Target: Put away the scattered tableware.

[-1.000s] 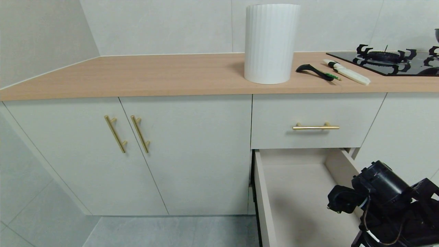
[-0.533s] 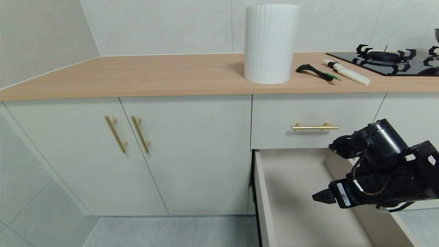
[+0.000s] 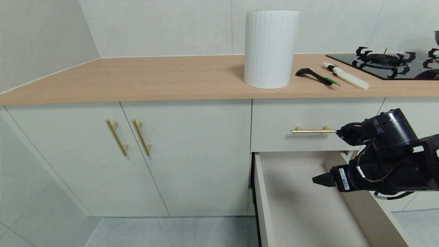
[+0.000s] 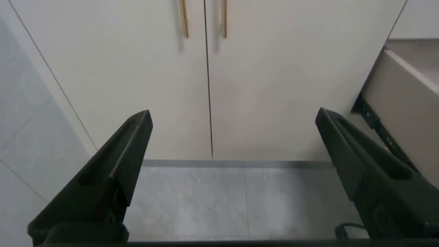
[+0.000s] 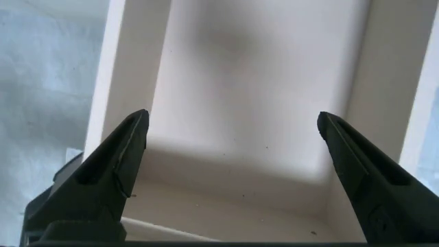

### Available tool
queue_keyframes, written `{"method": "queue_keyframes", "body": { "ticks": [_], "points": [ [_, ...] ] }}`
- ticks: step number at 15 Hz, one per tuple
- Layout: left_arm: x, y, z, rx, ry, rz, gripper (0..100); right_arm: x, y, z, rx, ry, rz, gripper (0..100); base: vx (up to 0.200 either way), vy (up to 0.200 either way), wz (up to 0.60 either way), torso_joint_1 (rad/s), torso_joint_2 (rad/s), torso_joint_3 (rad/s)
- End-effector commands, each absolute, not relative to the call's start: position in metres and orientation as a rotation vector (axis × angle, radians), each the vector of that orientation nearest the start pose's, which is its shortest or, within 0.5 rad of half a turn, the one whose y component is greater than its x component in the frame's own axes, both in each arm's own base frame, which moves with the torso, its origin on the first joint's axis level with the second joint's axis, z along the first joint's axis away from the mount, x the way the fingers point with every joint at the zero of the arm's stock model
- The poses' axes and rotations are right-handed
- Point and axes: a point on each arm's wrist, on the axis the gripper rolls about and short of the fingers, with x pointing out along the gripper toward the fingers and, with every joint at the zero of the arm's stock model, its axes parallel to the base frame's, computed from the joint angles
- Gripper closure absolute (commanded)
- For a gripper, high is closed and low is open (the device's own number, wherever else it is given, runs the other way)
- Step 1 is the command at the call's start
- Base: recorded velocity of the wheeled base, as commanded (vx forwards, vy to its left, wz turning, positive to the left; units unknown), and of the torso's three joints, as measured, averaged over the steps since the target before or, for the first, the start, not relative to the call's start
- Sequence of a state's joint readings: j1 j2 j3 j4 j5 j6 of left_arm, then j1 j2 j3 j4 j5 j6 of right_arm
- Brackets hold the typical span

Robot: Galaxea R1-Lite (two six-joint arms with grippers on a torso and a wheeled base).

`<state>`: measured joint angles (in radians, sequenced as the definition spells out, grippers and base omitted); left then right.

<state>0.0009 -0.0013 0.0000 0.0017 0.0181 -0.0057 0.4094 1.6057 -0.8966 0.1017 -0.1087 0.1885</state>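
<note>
Wood-toned laminate covers the bench [image 3: 154, 79], on which a tall white ribbed cylinder [image 3: 269, 48] is stood. Just beside it, toward the black gas hob [image 3: 387, 61], two pieces of tableware are laid near each other: a black curved-handled utensil [image 3: 312, 73] and a long cream-white utensil with a black band [image 3: 347, 77]. In the head view the pale lower drawer [image 3: 263, 195] is seen pulled out beneath a shut drawer with a brass bar handle [image 3: 310, 130]. The right tool [image 3: 317, 179] is held over it, well apart from the tableware. Its fingers [image 5: 116, 165] are shown spread wide above the drawer's floor in the right wrist view. The left tool [image 4: 233, 113] is likewise seen spread in the left wrist view, before pale cupboard doors [image 4: 274, 75] and grey floor tiles [image 4: 226, 195].
</note>
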Motion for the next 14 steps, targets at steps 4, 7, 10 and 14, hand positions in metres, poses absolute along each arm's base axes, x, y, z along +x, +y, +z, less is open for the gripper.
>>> {"method": "queue_keyframes", "body": {
  "ticks": [4,7,10,14],
  "points": [
    [-0.0228,0.0004,0.0753,-0.006,0.001,0.02,0,0.2418,0.1023,0.1685,-0.033,0.81,0.209,0,0.0,0.0,0.0,0.117,-0.44,-0.297],
    [-0.0228,0.0004,0.0753,-0.006,0.001,0.02,0,0.2418,0.1023,0.1685,-0.033,0.81,0.209,0,0.0,0.0,0.0,0.165,-0.47,-0.294],
    [-0.0228,0.0004,0.0753,-0.006,0.001,0.02,0,0.2418,0.1023,0.1685,-0.034,0.81,0.207,0,0.0,0.0,0.0,0.178,-0.46,-0.295],
    [-0.0228,0.0004,0.0753,-0.006,0.001,0.02,0,0.2418,0.1023,0.1685,-0.033,0.81,0.209,0,0.0,0.0,0.0,0.195,-0.49,-0.287]
  ]
}}
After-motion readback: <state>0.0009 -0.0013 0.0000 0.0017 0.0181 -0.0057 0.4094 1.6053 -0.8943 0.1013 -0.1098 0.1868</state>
